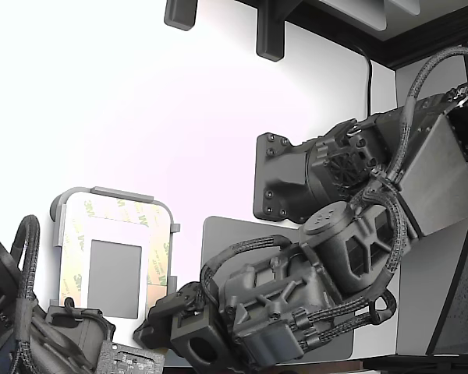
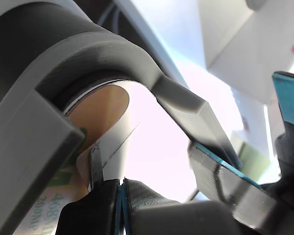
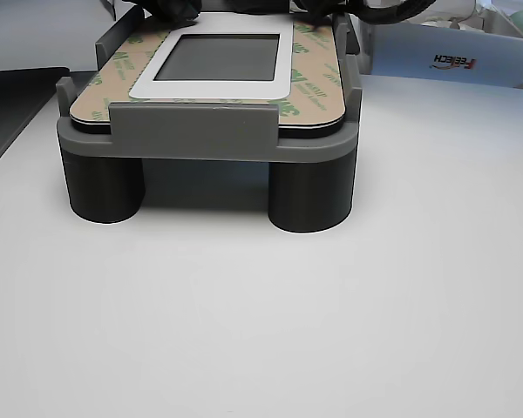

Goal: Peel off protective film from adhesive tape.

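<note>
Black end effector (image 2: 121,188) pinched shut on cream-tan 3M protective film (image 2: 95,115) at corner of grey plastic holder frame (image 1: 113,195); adhesive tape border (image 3: 309,83) lies flat, long axis running away from other view's cam.

The exterior view looks steeply down on the grey holder frame (image 1: 113,204). The other view faces that frame (image 3: 209,131) low from the tabletop. The wrist view sits right against it.
</note>
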{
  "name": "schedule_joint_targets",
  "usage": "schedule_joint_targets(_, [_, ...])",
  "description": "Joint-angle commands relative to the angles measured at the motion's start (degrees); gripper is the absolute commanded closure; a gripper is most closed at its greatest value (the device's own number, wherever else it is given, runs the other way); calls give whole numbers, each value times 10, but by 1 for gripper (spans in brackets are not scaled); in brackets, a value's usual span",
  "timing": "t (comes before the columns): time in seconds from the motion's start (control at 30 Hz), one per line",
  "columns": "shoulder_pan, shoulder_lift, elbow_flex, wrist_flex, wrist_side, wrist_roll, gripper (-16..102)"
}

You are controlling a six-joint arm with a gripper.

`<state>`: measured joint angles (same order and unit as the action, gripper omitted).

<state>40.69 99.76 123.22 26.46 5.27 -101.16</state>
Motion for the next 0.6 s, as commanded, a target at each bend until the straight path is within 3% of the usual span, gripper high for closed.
schedule_joint_targets(0.0, [-11,7,-12,4,0,-1,97])
schedule_joint_targets(0.57, [-25,11,-5,4,-9,-16,97])
